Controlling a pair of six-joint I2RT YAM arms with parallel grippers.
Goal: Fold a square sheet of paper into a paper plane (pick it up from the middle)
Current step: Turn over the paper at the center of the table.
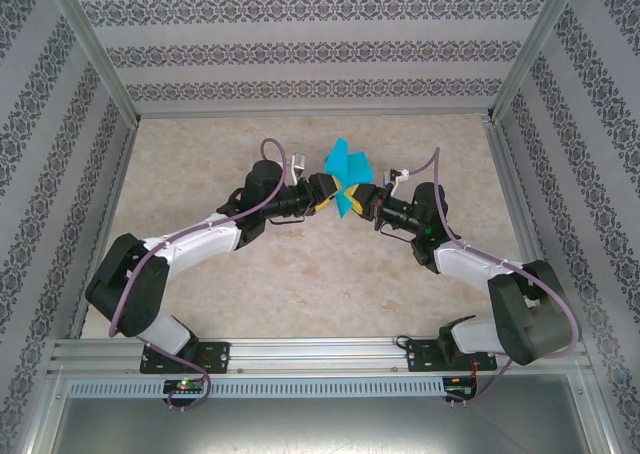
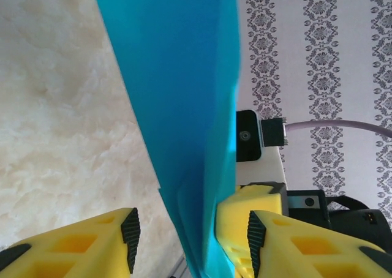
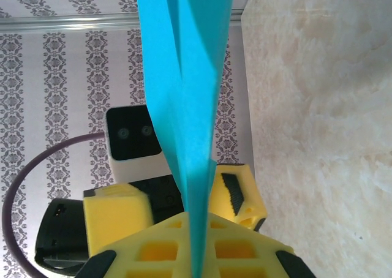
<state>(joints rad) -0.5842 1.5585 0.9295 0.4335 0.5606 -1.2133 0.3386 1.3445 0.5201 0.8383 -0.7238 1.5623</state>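
Right pincer (image 3: 195, 238): its yellow jaws are pressed together on the thin teal-blue paper sheet (image 3: 184, 76). The sheet rises from the seam between them in folded layers, with a crease running along its length.
Left pincer (image 2: 193, 235): the jaws stand roughly half parted, with the black pads (image 2: 130, 232) facing each other across a gap. The sheet hangs in that gap, and bare worktop shows between it and one pad, so this pincer clamps nothing.
Sheet's place: it is held where the two pincer tips meet, over the far middle of the worktop.
From the left wrist: one yellow finger (image 2: 242, 214) of the right pincer sits just beside the sheet, under a white camera housing (image 2: 248, 137).
From the right wrist: the left pincer's spread fingers (image 3: 116, 214) flank the sheet from behind.
From above: the sheet (image 1: 345, 177) fans into several pointed flaps. Both arms bend inward, the left pincer (image 1: 325, 191) and the right pincer (image 1: 362, 200) almost tip to tip.
Worktop: a beige marbled worktop (image 1: 300, 274).
Surround: grey striped patterned walls (image 1: 300, 44) and a purple cable (image 1: 270, 144) along the left arm.
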